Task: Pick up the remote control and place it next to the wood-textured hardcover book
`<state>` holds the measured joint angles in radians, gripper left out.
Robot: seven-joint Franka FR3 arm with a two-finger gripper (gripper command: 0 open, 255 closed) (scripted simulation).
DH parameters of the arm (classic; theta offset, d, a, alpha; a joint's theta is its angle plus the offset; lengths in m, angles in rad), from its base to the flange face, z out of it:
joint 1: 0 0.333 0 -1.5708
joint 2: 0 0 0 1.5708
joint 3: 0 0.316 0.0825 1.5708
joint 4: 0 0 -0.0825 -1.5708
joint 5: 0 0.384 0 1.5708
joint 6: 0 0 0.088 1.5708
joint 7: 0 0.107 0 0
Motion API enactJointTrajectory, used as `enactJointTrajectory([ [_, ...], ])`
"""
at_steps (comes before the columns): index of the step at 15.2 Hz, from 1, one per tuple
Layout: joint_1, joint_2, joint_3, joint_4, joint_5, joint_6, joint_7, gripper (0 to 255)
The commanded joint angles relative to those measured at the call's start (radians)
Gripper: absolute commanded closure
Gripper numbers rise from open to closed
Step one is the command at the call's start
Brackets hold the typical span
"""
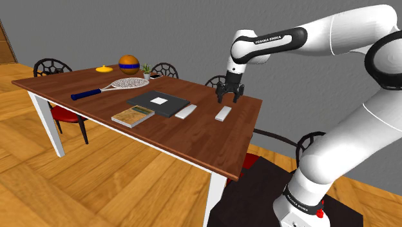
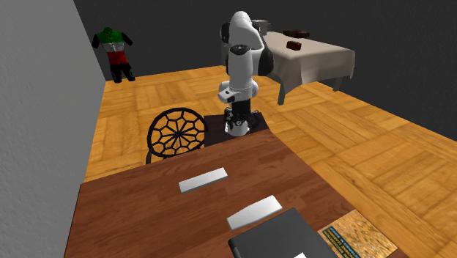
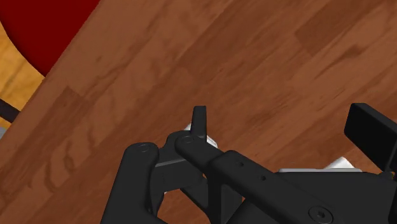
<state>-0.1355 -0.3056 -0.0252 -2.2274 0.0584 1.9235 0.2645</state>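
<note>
Two flat white slabs lie on the brown table (image 1: 96, 106), and I cannot tell which is the remote. One slab (image 1: 223, 113) (image 2: 203, 179) lies just in front of my gripper (image 1: 229, 100). The other slab (image 1: 185, 111) (image 2: 254, 211) rests beside a dark flat cover (image 1: 160, 103). The wood-textured book (image 1: 133, 115) (image 2: 359, 233) lies by the table's near edge in the shoulder view. My gripper hovers open above the table, holding nothing. In the wrist view its fingers (image 3: 200, 121) stand wide apart, and a white slab (image 3: 318, 167) peeks out behind the hand.
Towards the shoulder view's left lie a tennis racket (image 1: 113, 87), a basketball (image 1: 129, 62), a small plant (image 1: 147, 69) and a yellow item (image 1: 104, 69). Black chairs (image 2: 176, 132) stand around the table. A cloth-covered table (image 2: 315, 55) stands behind the arm.
</note>
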Motion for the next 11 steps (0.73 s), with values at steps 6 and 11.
enactJointTrajectory([
  [6, -0.053, 0.23, -0.022, 0.118, -0.026, 0.112, 0.155, 0],
  [11, -0.086, 0.382, -0.054, 0.218, -0.038, 0.162, 0.254, 0],
])
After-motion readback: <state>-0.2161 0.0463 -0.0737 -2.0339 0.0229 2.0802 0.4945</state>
